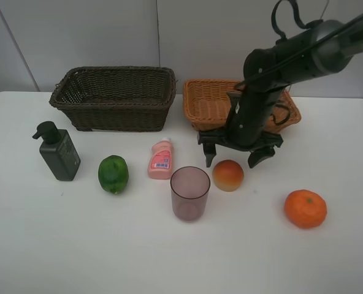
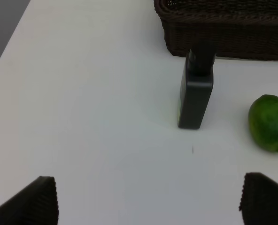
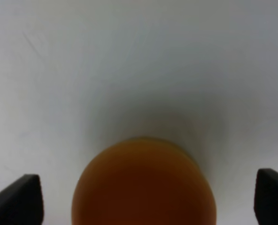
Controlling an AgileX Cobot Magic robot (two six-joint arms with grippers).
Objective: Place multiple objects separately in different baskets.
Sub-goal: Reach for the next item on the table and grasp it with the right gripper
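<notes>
On the white table stand a dark green pump bottle [image 1: 59,152], a green round fruit [image 1: 113,174], a small pink bottle [image 1: 161,159], a purplish cup [image 1: 189,193], a red-yellow peach [image 1: 229,176] and an orange tangerine [image 1: 305,209]. Behind them are the dark brown basket [image 1: 114,113] and the light tan basket [image 1: 201,105]. My right gripper [image 1: 232,158] is open, low over the peach, with a finger on each side; the peach [image 3: 143,183] shows in the lower middle of the right wrist view. My left gripper [image 2: 149,201] is open and empty, facing the pump bottle [image 2: 196,93] and the green fruit [image 2: 270,123].
Both baskets look empty where I can see into them. The right arm crosses over the tan basket's right part. The dark basket's wall [image 2: 223,33] stands just behind the pump bottle. The table's left edge shows in the left wrist view.
</notes>
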